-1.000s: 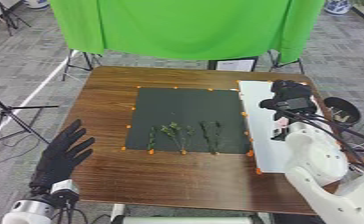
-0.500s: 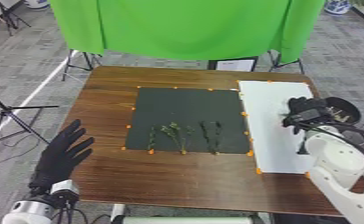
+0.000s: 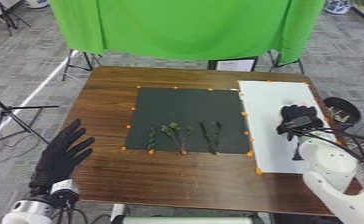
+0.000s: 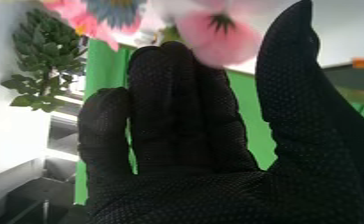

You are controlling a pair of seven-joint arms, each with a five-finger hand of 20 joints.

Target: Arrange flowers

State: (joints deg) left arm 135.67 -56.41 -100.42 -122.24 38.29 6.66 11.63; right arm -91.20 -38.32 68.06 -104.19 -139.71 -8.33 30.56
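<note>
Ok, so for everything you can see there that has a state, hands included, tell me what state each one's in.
Left hand, open, fingers spread
Right hand, mostly closed, fingers curled
Pink flower, in bloom
Green sprigs, lying down
Dark mat, spread flat
White mat, spread flat
Green cloth, hanging

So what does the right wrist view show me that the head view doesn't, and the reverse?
Right wrist view: a pink flower and a blue-grey bloom up close, plus a leafy plant.
Head view: the left hand and the green sprigs on the dark mat.
Both: the right hand and the green cloth.
</note>
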